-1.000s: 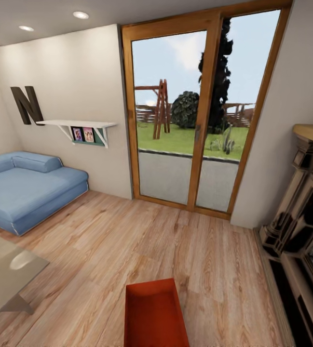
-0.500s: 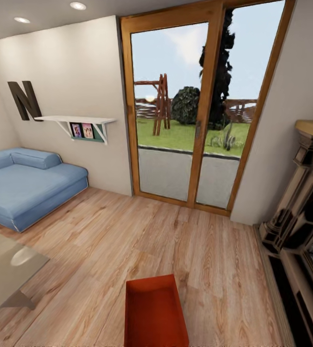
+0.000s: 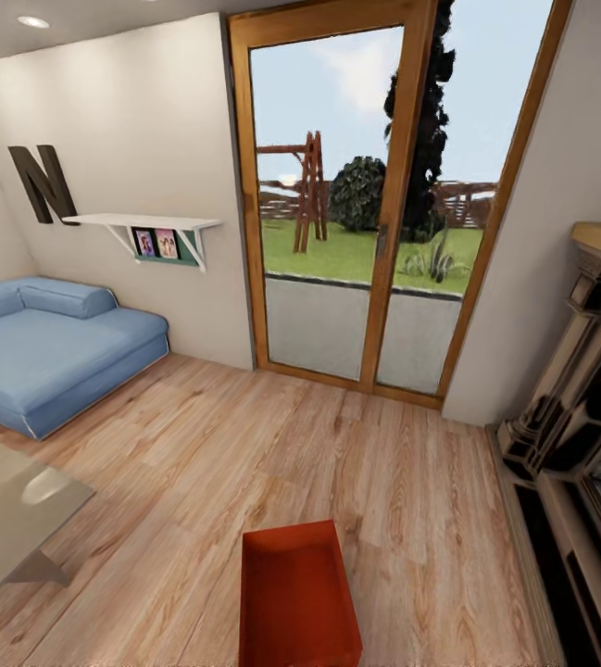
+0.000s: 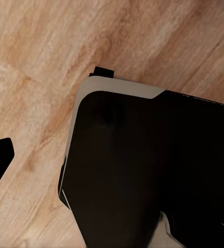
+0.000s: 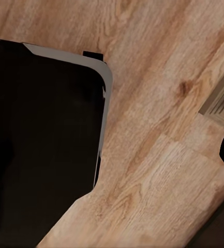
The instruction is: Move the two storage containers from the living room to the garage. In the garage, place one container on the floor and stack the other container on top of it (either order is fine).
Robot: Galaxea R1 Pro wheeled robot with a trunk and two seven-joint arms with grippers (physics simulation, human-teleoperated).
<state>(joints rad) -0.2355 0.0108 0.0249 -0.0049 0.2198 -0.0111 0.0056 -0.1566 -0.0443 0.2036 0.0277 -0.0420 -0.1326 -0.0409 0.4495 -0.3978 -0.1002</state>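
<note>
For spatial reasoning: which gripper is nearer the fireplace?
Right, probably: the fireplace lies on the robot's right, its edge in the right wrist view; the left wrist view shows floor.

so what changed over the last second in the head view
The camera moved: the whole picture slid, with the glass doors, the shelf and the sofa sitting slightly higher and the ceiling lights mostly gone from view, while a little more of the orange-red container shows at the bottom edge. Nothing in the room shifted relative to the rest. No gripper took hold of anything or let go.
</note>
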